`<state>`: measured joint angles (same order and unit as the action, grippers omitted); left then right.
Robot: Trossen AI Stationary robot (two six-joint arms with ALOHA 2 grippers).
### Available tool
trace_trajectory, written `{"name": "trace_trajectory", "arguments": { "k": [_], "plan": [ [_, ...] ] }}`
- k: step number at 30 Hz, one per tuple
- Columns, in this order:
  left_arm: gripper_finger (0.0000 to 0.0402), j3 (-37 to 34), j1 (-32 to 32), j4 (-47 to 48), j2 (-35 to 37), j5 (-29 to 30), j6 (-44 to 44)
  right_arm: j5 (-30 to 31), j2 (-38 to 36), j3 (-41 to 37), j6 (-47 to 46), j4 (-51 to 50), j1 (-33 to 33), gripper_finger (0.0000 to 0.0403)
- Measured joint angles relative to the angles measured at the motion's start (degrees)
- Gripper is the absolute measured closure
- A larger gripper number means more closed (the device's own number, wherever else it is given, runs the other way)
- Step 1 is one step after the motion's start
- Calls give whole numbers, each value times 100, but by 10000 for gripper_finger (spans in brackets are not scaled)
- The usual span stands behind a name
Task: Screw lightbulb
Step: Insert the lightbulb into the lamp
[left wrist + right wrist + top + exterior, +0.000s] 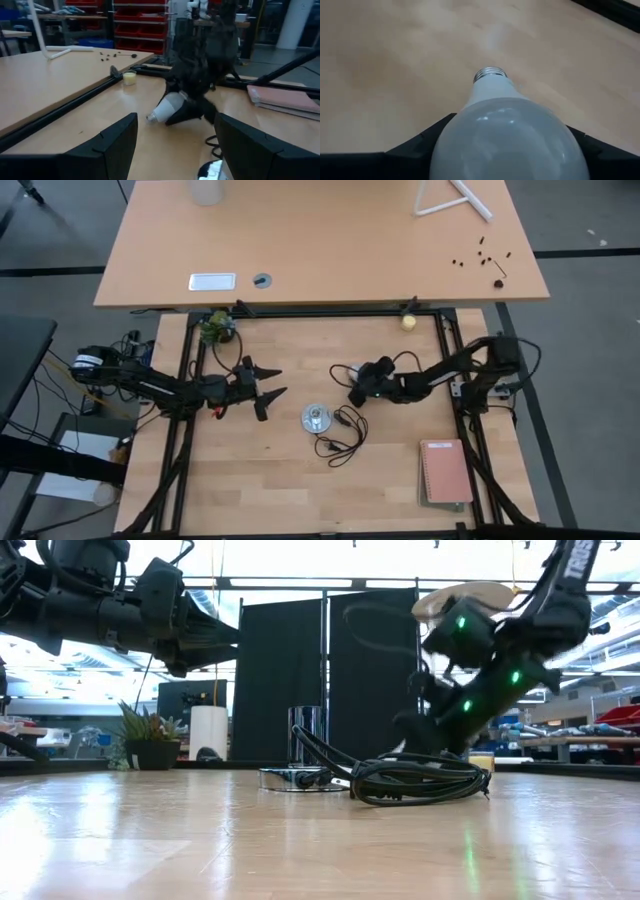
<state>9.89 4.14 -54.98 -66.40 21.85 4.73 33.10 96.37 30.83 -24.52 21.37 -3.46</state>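
Note:
The white lightbulb (167, 106) sits between the fingers of my right gripper (357, 392), which is shut on it right of the table's middle. Its silvery screw base (489, 74) points away from the gripper and slants down toward the wood. The round silver socket (316, 417) stands on the table a little nearer and to the left, its black cord (345, 435) coiled beside it. My left gripper (265, 386) hovers open left of the socket, pointing level toward the bulb, with nothing between its fingers. My right gripper pinches the bulb's wide white globe (505, 145) between its two fingers (415, 147), one on each side. The fingers come from the table's right, slanting down, and lie along the bulb. The bulb is tilted, base foremost and lowest; whether the base touches the table I cannot tell.
A small yellowish candle or cup stands at the table's far edge by the black frame rail. A pink notebook (445, 472) lies near the right front corner. A potted plant (215, 327) stands at the far left. Bare wood lies toward the near edge.

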Motion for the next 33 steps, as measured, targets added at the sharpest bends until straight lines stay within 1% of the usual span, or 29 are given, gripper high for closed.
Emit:
{"name": "trace_trajectory", "arguments": {
  "k": [3, 6, 9, 11, 13, 17, 19, 22, 24, 27, 33],
  "plan": [
    [134, 0, 0, 10, -1, -210, -6, -633, -611, 55, 372, -336, -69, 128],
    [134, 111, 0, 59, -77, -308, -9, -1379, -1179, 419, 540, -1324, -153, 140],
    [134, 413, 11, 74, -361, -398, -20, -1924, -1499, 1131, 695, -2707, -203, 147],
    [134, 765, 25, 73, -703, -537, -119, -2093, -1528, 1677, 864, -3576, -172, 145],
    [134, 1101, 79, 102, -1086, -570, -345, -2255, -1478, 2180, 1108, -4112, -56, 138],
    [134, 1781, 239, 122, -1861, -549, -688, -2491, -1285, 2927, 1436, -4600, 220, 128],
    [134, 2091, 315, 213, -2182, -385, -787, -2595, -1182, 3248, 1467, -4867, 329, 130],
    [134, 2488, 416, 597, -2459, -85, -1041, -2616, -978, 3724, 1314, -5449, 436, 138],
    [134, 2662, 493, 816, -2536, 112, -1188, -2614, -816, 3963, 1212, -5822, 501, 141],
    [134, 2823, 586, 862, -2569, 137, -1224, -2574, -643, 4167, 1035, -5970, 539, 140],
    [134, 2855, 636, 860, -2569, 108, -1207, -2568, -547, 4262, 729, -5751, 539, 130]
  ]
}}
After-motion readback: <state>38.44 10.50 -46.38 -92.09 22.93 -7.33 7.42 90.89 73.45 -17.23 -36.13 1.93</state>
